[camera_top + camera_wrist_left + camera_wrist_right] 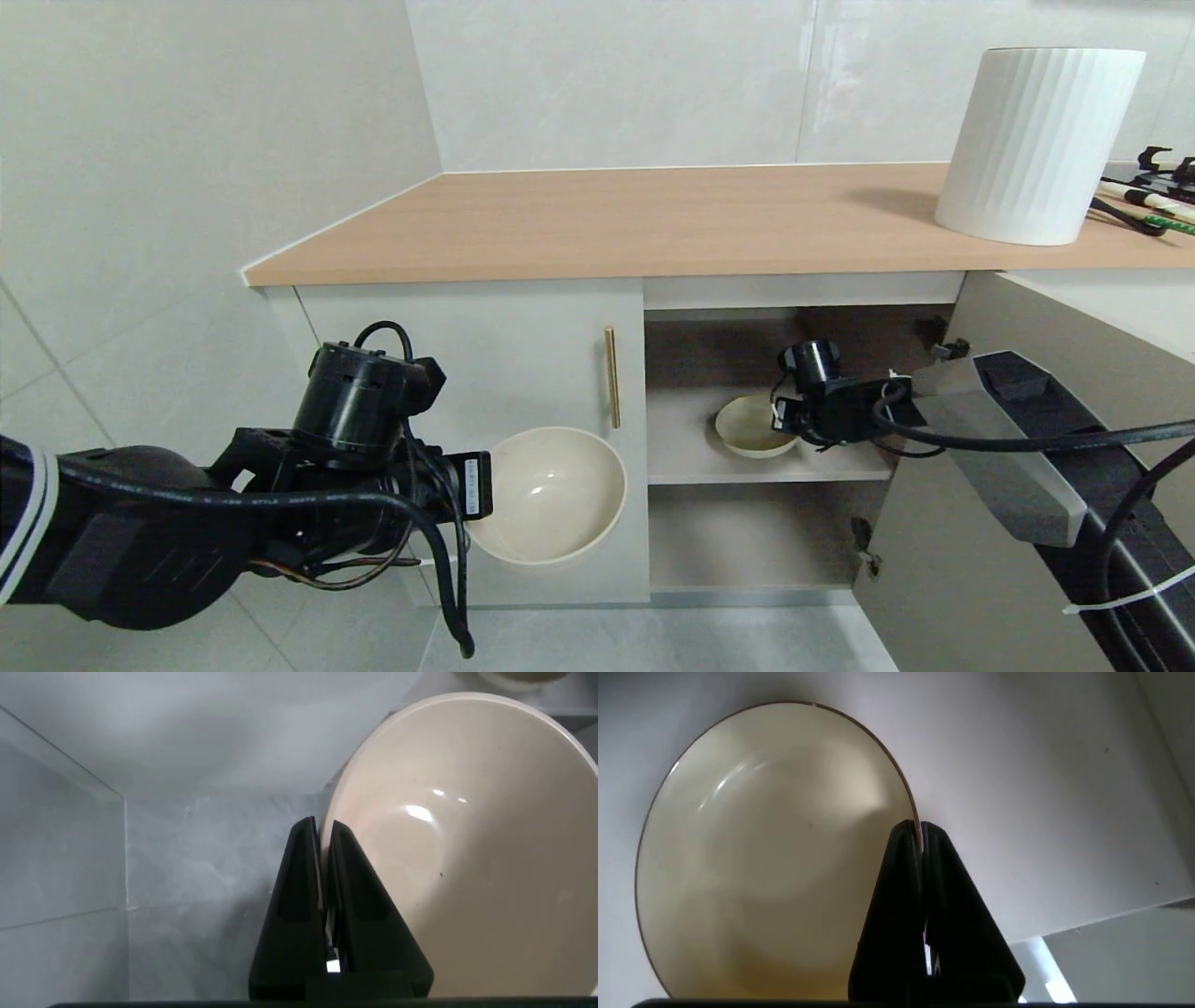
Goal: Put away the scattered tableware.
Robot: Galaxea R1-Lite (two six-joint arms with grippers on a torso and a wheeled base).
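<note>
A large cream bowl (553, 495) hangs in front of the shut cabinet door, tipped so its inside faces me. My left gripper (474, 485) is shut on its rim, seen up close as two black fingers (313, 873) pinching the bowl (467, 859). A smaller yellowish bowl (752, 425) rests on the cabinet's middle shelf (681, 448). My right gripper (794, 417) is inside the cabinet, shut on that bowl's rim (775, 840), with the fingers (915, 868) clamped on its edge.
The right cabinet door (943, 523) stands open beside my right arm; the left door (523, 355) with its brass handle (611, 376) is closed. On the wooden countertop (653, 219) stand a white ribbed container (1036, 140) and several utensils (1153, 201).
</note>
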